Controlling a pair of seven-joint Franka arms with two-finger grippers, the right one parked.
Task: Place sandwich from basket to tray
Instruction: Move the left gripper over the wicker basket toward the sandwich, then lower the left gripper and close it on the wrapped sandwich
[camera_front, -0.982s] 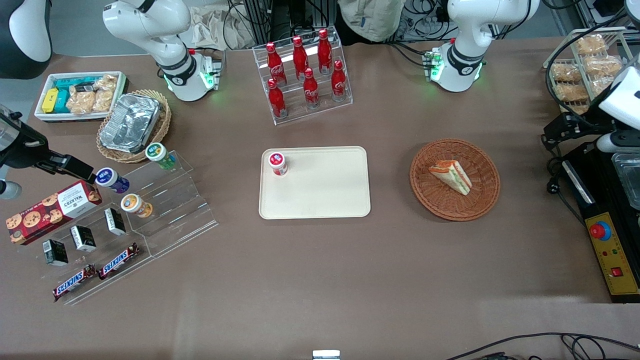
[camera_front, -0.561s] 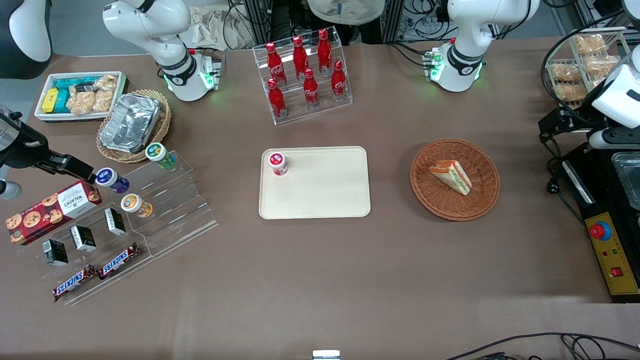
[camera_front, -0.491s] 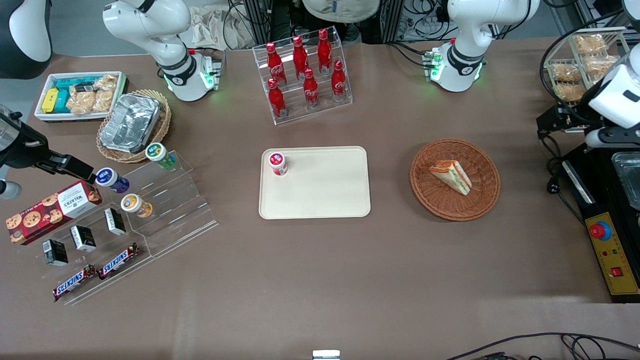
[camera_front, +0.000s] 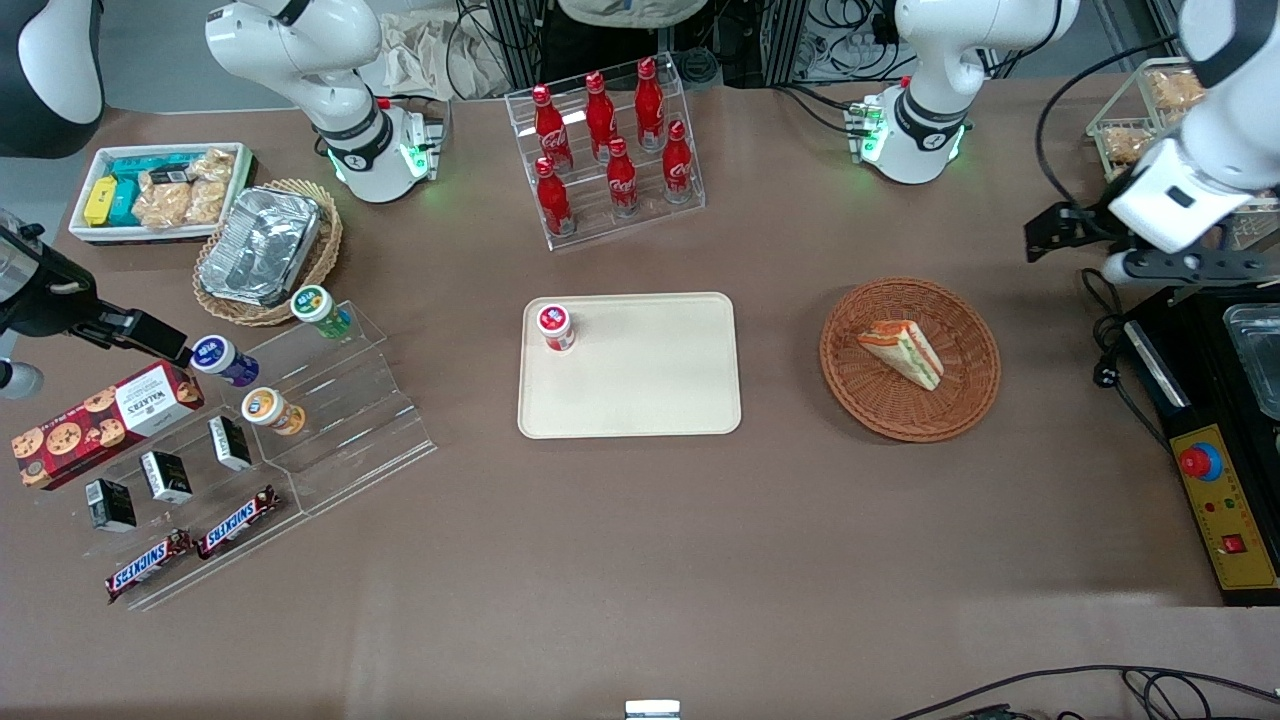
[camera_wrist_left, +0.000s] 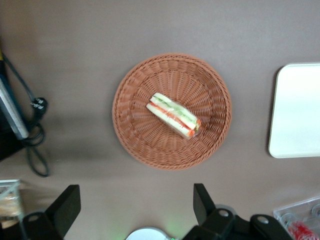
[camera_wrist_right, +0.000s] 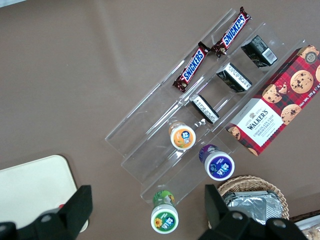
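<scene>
The end effector (camera_wrist_left: 135, 205) has swung in from the working arm's end of the tabletop (camera_front: 640, 560) toward the basket (camera_front: 975, 400). It hovers high, fingers spread wide, holding nothing. The sandwich (camera_front: 903, 352) lies in the basket, well apart from the tray (camera_front: 650, 390).

Front view high overhead; left wrist straight down, sharing basket (camera_front: 909, 358).

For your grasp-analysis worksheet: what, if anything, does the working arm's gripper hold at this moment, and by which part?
Nothing is held. The gripper hangs open above the table beside the basket; the sandwich lies untouched in it.
</scene>
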